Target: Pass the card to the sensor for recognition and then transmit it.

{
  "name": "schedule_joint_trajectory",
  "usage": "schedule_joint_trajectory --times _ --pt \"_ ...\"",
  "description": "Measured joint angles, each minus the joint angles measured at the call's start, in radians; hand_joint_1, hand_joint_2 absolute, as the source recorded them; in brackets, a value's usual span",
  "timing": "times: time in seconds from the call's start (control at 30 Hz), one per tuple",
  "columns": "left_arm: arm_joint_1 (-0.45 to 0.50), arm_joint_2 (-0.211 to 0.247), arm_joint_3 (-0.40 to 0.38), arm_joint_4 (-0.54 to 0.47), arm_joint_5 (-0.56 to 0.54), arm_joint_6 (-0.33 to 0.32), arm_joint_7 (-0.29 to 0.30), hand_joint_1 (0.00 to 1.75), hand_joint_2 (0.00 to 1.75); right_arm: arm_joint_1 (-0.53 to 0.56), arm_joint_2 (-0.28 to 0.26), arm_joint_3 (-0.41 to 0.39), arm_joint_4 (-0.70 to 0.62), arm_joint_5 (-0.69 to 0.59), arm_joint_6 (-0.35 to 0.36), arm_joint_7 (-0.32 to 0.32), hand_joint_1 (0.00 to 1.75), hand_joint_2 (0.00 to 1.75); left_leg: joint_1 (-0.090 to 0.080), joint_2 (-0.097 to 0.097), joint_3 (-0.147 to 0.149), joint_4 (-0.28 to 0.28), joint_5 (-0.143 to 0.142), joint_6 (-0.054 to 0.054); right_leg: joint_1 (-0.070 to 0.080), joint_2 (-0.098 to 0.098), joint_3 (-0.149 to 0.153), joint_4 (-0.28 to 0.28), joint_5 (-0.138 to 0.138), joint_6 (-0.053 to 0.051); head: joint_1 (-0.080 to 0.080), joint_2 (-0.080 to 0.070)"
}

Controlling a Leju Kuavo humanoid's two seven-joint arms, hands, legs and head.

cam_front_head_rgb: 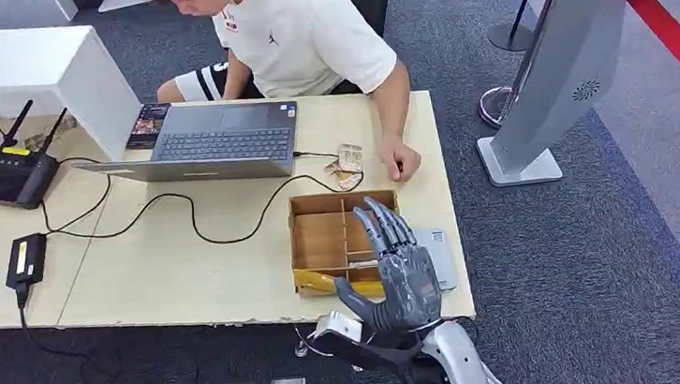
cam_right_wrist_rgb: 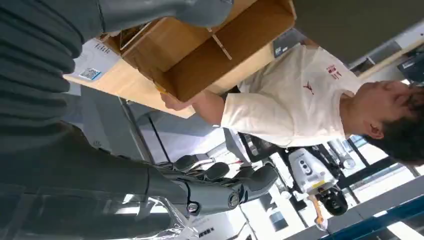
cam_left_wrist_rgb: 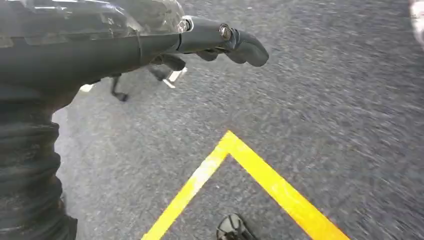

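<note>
Right hand fingers spread, empty, above compartmented cardboard box, wooden table

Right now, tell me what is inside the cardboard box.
The cardboard box has dividers; its far compartments look bare. A yellow item lies along the near edge. The right hand hovers over the near right part, hiding what lies there.

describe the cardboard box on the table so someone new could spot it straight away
On the pale wooden table, look right of the open laptop, near the front edge. The cardboard box is shallow, brown and split into compartments by dividers, with the robot's right hand spread open above it.
</note>
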State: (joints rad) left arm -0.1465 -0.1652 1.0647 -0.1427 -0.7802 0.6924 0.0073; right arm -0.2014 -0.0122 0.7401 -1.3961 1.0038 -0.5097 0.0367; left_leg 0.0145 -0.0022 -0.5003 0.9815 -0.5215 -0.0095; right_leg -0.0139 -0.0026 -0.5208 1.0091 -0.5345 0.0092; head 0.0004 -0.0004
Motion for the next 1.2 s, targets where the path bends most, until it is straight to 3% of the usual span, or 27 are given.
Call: schedule_joint_trajectory --times 0.1,0.27,0.9,1.2 --pt "0.002 -0.015 0.012 -0.009 -0.023 0.001 0.035 0.0 1.75 -0.017 0.014 0.019 0.057 0.088 -0.029 0.025 0.0 1.75 0.0 0.0 0.0 0.0 0.0 0.0 0.0 0.0 0.0 0.0 0.0 0.0 0.0 0.0" --pt "0.001 -0.031 0.037 -0.018 -0.04 0.001 0.037 0.0 1.75 -0.054 0.037 0.048 0.14 0.161 -0.031 0.058 0.0 1.75 0.0 0.0 0.0 0.0 0.0 0.0 0.0 0.0 0.0 0.0 0.0 0.0 0.0 0.0" --pt "-0.006 -0.031 0.153 -0.018 -0.063 -0.003 -0.054 0.0 1.75 -0.076 0.045 0.061 0.246 0.18 -0.032 0.162 0.0 1.75 0.0 0.0 0.0 0.0 0.0 0.0 0.0 0.0 0.0 0.0 0.0 0.0 0.0 0.0" --pt "-0.011 -0.022 0.185 -0.014 -0.049 0.001 -0.058 0.0 1.75 -0.071 0.022 0.032 0.246 0.166 -0.037 0.186 0.02 1.75 0.0 0.001 0.001 0.0 0.0 0.0 0.0 0.002 0.0 0.0 0.0 0.0 0.0 0.0"
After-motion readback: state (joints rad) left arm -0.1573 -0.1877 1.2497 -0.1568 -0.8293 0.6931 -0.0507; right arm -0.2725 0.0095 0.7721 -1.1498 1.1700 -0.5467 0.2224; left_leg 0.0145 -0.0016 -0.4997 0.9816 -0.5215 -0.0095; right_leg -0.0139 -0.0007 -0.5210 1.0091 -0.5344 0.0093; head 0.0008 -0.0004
